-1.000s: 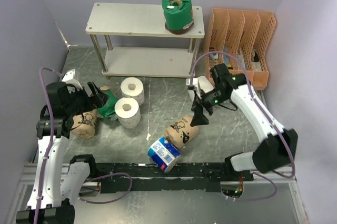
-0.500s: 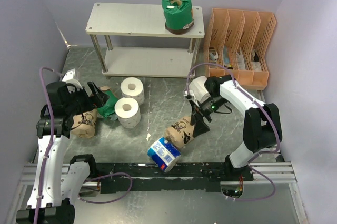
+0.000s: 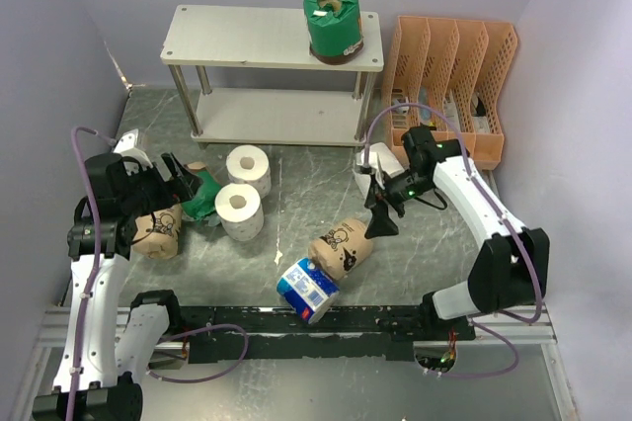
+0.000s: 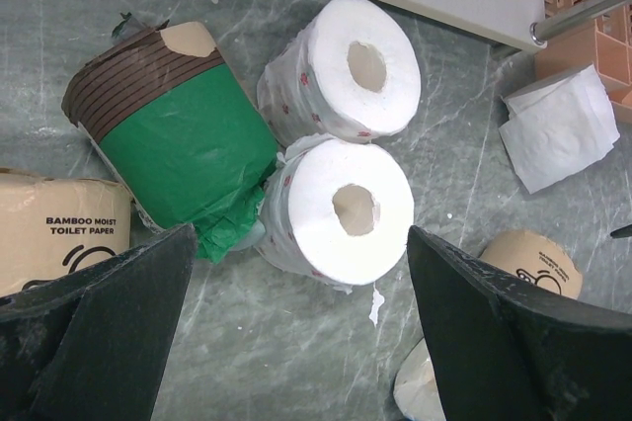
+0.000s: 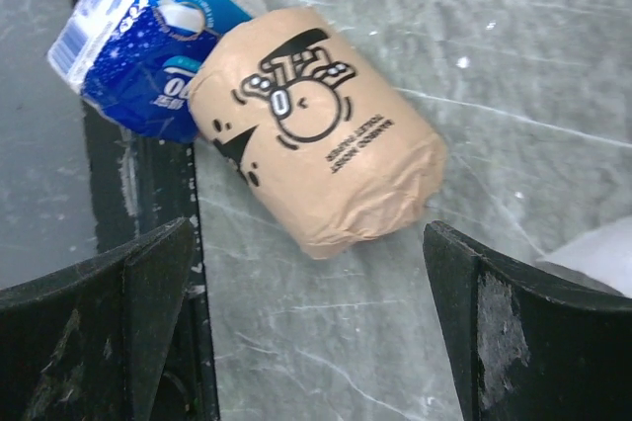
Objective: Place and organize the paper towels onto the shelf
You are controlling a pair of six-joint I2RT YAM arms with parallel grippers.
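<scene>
**While the right jaws finish spreading, one roll alone sits on the shelf**

Although the right arm (image 3: 464, 194) dipped toward the tan cartoon-print roll (image 3: 344, 243) half a second ago, it has since drawn back a little and hovers just above it. Its jaws, which were widening over that second, now stand fully spread either side of the roll and touch nothing. The blue-and-white roll (image 3: 307, 290) lies against the tan one, near the front rail; neither has shifted.

The left arm (image 3: 94, 273) has not moved; its jaws are spread and empty over a green-wrapped roll, with the two bare white rolls (image 4: 341, 209) just beside it and a second tan roll (image 3: 158, 233) at the bench's left.

One green-wrapped roll (image 3: 334, 21) stands on the top board of the shelf (image 3: 247, 36); a third white roll (image 3: 370, 166), partly unwound, lies near the orange organizer (image 3: 449, 85).

By my reading the grasp is lined up, not made, and the task has barely begun.
</scene>
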